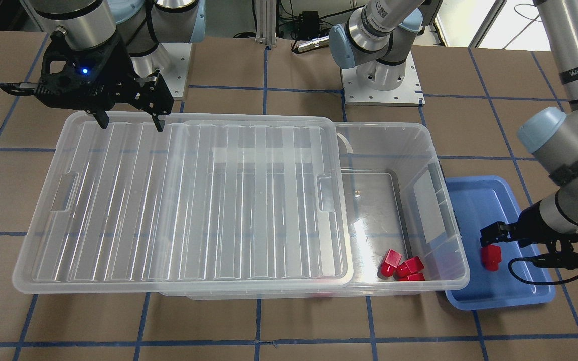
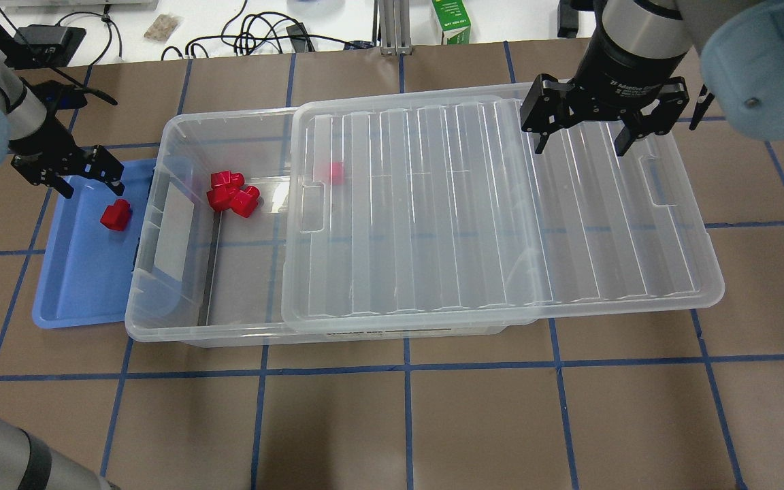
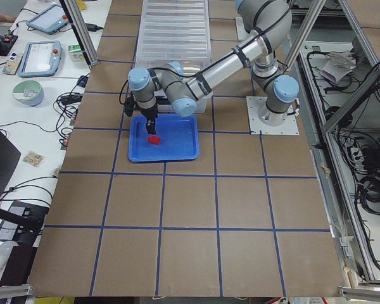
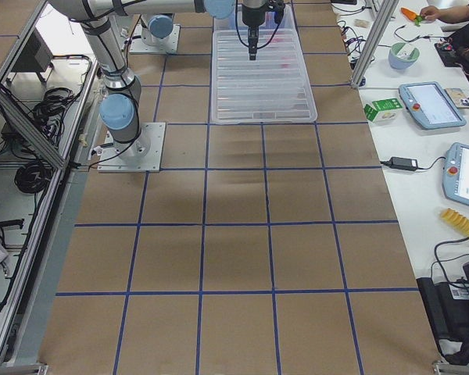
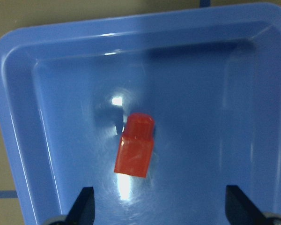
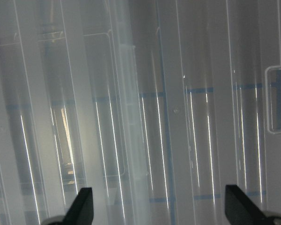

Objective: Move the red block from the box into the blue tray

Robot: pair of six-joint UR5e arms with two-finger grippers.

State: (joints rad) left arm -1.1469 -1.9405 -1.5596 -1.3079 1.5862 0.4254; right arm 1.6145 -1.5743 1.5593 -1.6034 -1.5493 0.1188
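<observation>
My left tool (image 2: 91, 185) hangs wide open over the blue tray (image 2: 86, 286), gripping nothing. The red block (image 2: 116, 216) lies loose on the tray floor beneath it, clear of both fingers. Just beside the tray sits the box (image 2: 229, 122), with other red blocks (image 2: 232, 194) clustered in its uncovered end and its lid (image 2: 487, 211) lying offset toward my right. My right tool (image 2: 581, 146) is spread open and empty above the lid's far edge.

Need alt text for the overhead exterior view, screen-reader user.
One red block lies in the blue tray, and the open left hand hovers over it. The clear box beside it holds more red blocks; its lid sits offset, under the open right hand.
</observation>
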